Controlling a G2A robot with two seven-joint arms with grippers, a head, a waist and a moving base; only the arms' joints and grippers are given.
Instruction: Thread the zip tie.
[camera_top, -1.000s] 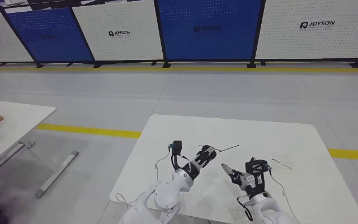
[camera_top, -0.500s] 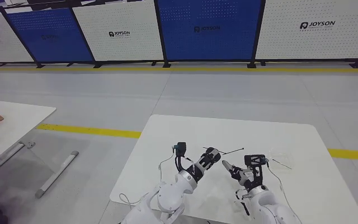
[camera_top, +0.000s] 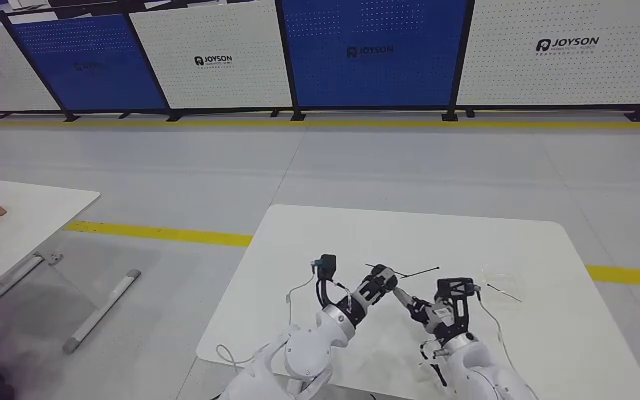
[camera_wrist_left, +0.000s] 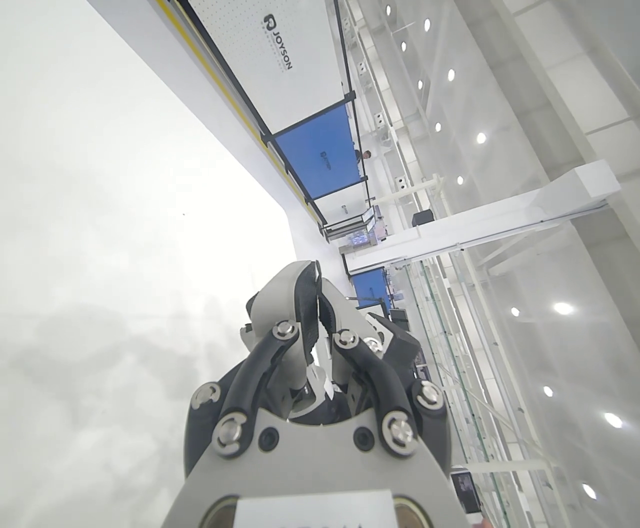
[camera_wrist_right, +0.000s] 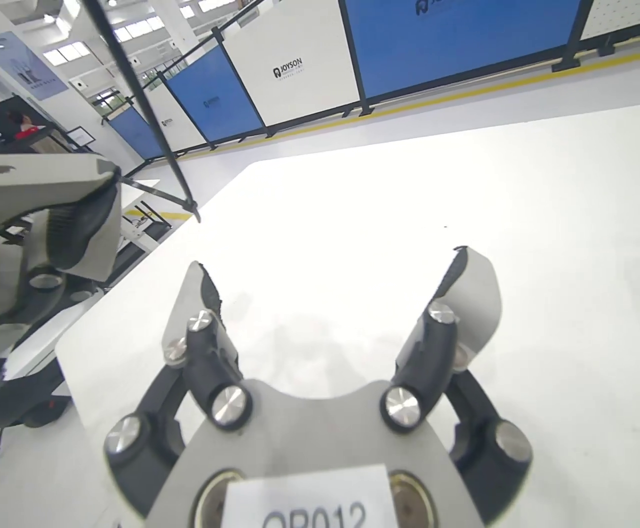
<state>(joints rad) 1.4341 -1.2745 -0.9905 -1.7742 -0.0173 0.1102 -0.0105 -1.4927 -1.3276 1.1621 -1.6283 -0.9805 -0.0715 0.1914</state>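
White bench (camera_top: 300, 250) underneath, and both arms are working over its near half. The gap between them has shrunk in the last second: the right has pushed forward and both have drifted towards each other, and they are now almost tip to tip where before there was clear bench between them.

The left gripper (camera_top: 384, 280) has its pads pressed tight together, pinching the black zip tie (camera_top: 420, 270) and holding it up off the bench. It has carried the tie along, so the whole strap now sits further towards the right arm than it did a second ago.

The right gripper (camera_wrist_right: 335, 280) is spread wide with nothing between its fingers, just as it was, and it sits just beside and slightly below the left one, facing the strap.

From the right wrist, a short run of strap leaves the left pads and meets a long run at a small dark lump, probably the head. Whether the tip has gone through it, I can't tell.

So this looks like the set-up for the handover grab. The right side seems to be lining up to take the free length so the tip can be fed into the head, and nothing looks threaded yet. That strap is thin and springy, so the closing pinch will need to be well aimed.

One spare tie lies untouched on the bench well off to the right
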